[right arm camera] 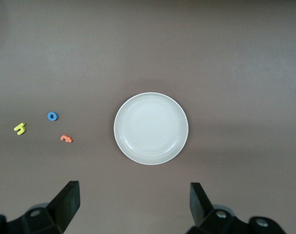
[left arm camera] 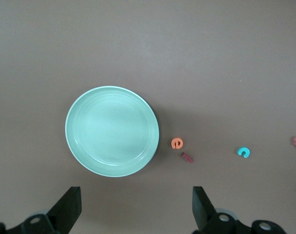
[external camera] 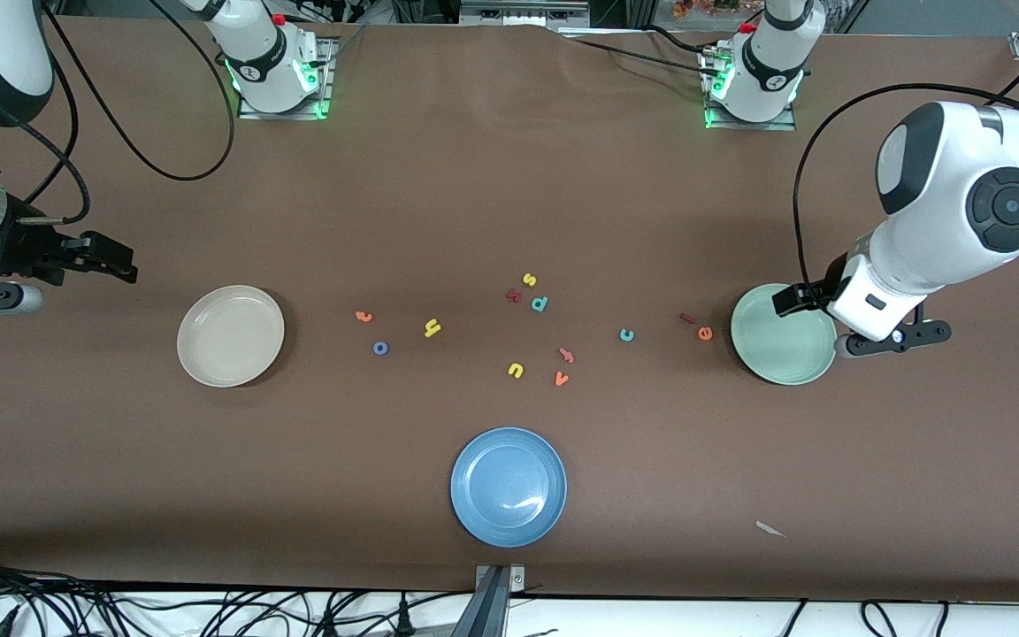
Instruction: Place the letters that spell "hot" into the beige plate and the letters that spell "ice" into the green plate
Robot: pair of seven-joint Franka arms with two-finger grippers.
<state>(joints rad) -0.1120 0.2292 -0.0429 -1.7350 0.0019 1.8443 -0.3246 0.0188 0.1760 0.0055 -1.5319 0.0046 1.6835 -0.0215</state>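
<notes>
The beige plate lies empty toward the right arm's end. Beside it on the table are the orange t, blue o and yellow h. The green plate lies empty toward the left arm's end, with the orange e, dark red i and teal c beside it. My left gripper hangs open and empty high over the green plate's edge. My right gripper hangs open and empty above the table beside the beige plate.
An empty blue plate lies nearest the front camera. Other loose letters cluster mid-table: yellow s, a chunky dark red letter, teal p, yellow u, a pink letter, orange v. A paper scrap lies near the front edge.
</notes>
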